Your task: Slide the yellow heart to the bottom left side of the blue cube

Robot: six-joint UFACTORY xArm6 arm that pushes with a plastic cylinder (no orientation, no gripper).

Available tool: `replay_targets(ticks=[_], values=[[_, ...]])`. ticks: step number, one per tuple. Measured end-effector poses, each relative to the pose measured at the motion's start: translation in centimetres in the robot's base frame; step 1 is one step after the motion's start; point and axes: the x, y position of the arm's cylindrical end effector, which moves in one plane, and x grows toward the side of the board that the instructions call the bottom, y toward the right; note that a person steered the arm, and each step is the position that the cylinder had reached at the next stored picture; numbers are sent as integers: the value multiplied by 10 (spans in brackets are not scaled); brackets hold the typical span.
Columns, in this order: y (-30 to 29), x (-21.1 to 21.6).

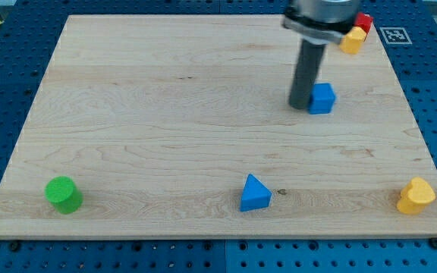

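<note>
Six blocks sit on the pale wooden bench (165,114). Nearest the view's bottom: one green cylinder (64,195), one blue triangle (255,193), and one glossy, rounded yellow heart (416,196) at the bottom right corner. Farther up, my tip (300,105) stands just left of the one blue cube (322,98). At the top right, a yellow block (352,39) touches a red block (363,22). There is no claw.

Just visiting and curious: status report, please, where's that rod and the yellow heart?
My tip down beside blue cube, on its left. Yellow heart far off, bottom right corner. Nothing between them.
</note>
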Motion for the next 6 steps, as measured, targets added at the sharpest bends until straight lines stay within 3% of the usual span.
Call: replay_targets(ticks=[1,4,5,6], values=[[31,1],[36,160],[62,200],[85,199]])
